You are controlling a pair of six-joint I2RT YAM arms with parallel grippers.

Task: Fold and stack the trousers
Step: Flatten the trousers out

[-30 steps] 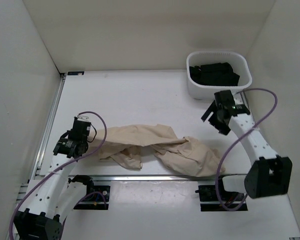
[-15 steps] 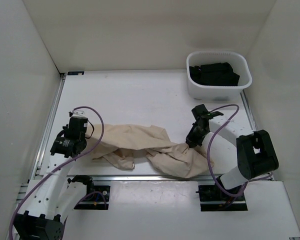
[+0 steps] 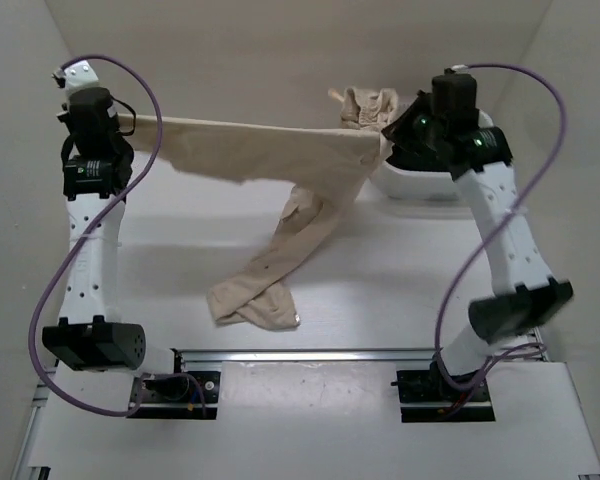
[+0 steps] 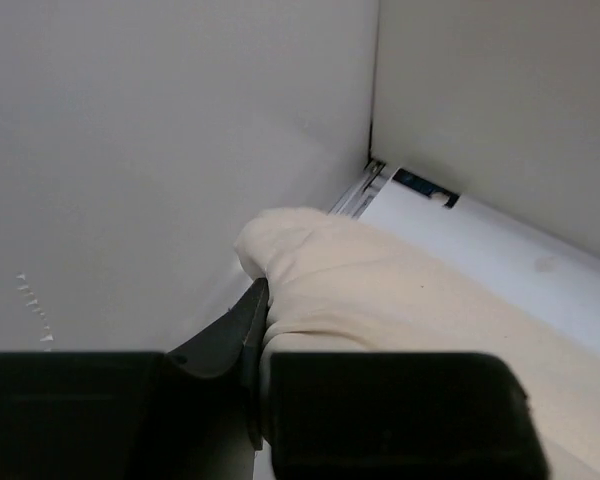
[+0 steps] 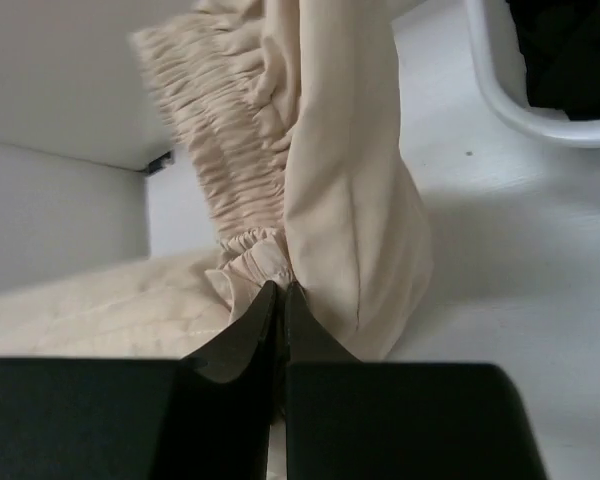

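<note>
The trousers hang in the air above the far half of the tabletop, pulled into a taut, nearly straight line between the two arms. One leg drops from the middle and its end lies crumpled on the surface near the front. The cloth looks thin, light and limp: it hangs from the holds and folds under its own weight, so it should drape rather than keep any shape and could slip from a shallow pinch. The left pincer is clamped on a bunched end of cloth. The right pincer is closed tight on the fabric just below the gathered waistband. That thick elastic band, and the leg hems, seem the firmest places to hold. Room is tight up high: the left arm sits near the left wall and the right arm hovers over the basket of black clothes, close to the back wall. The bare middle and front of the tabletop offer the best room for laying the cloth flat.
</note>
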